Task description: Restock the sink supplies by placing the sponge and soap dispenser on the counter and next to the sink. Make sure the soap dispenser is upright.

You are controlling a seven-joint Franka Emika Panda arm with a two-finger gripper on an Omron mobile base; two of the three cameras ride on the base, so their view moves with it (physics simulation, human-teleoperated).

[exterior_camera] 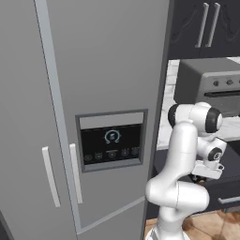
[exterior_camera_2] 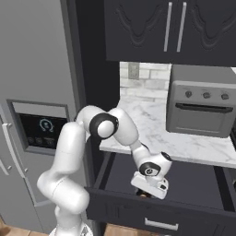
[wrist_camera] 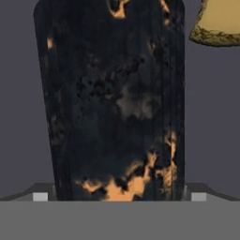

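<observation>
One soap dispenser [wrist_camera: 112,103], one sponge [wrist_camera: 218,23], in drawer [exterior_camera_2: 152,209].

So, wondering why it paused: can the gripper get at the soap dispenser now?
Probably yes: the open gripper is down in the open drawer, the soap dispenser lies right before it, nothing between.

The open dark drawer [exterior_camera_2: 115,184] under the counter [exterior_camera_2: 152,133] holds the soap dispenser [wrist_camera: 117,103] with the sponge [wrist_camera: 218,23] just beside it; a grey toaster oven [exterior_camera_2: 200,108] stands on the marble
</observation>
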